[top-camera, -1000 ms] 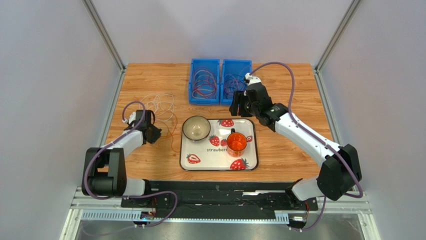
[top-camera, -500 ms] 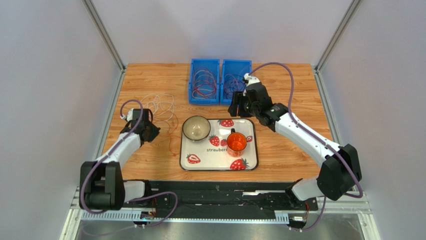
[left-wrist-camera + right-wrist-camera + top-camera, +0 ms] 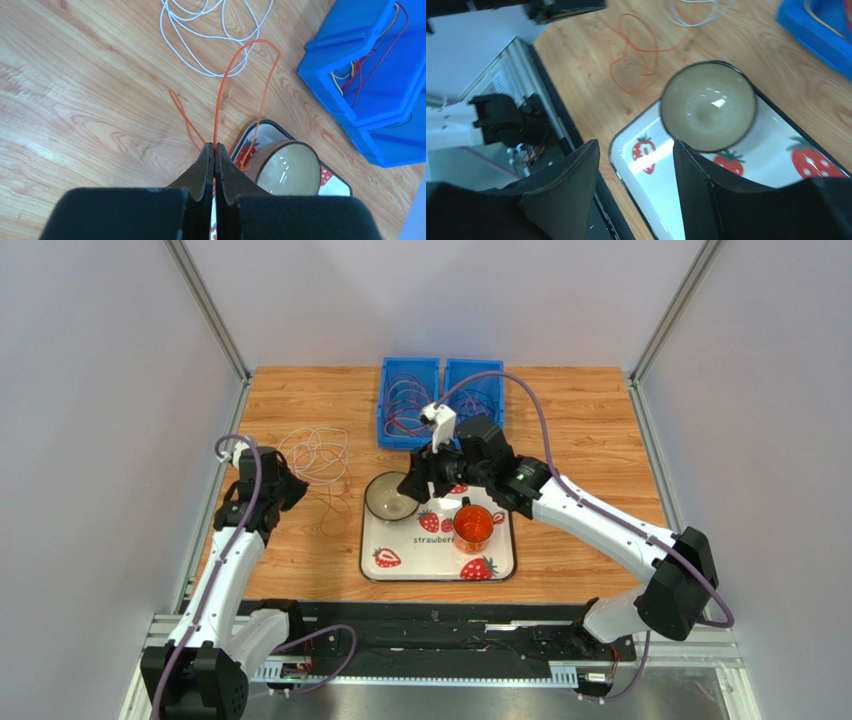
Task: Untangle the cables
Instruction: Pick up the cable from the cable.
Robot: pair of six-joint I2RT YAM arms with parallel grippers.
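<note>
1. Left gripper [image 3: 214, 148]: the fingers are pressed fully together and pinch the orange cable [image 3: 223, 85] right at their tips.
2. From the pinch, one orange loop arcs up and away beyond the tips. A shorter strand trails off just left of them, and another runs down past the tray [image 3: 260, 124] rim just right of them.
3. The white cable [image 3: 210, 74] lies coiled on the wood well beyond the left tips. The far bend of the orange loop overlaps its near edge. I cannot tell whether it is threaded through or only lying across.
4. Right gripper [image 3: 636, 147]: the fingers are spread wide and hold nothing. They hover above the tray, with the bowl [image 3: 708, 105] just beyond the right-hand finger.
5. Judged step: draw the orange cable free of the white coil.
6. To do it well:
   - Pull slowly, away from the white coil.
   - Watch the white loops. If they drag along, stop pulling.
   - If they do drag, the free right fingers could pin the white coil.
7. Risks: the strand could catch on the tray rim or the bowl, or slip out of the pinch.
8. More cables sit in the blue bins [image 3: 350, 55], far right of the left tips.
</note>
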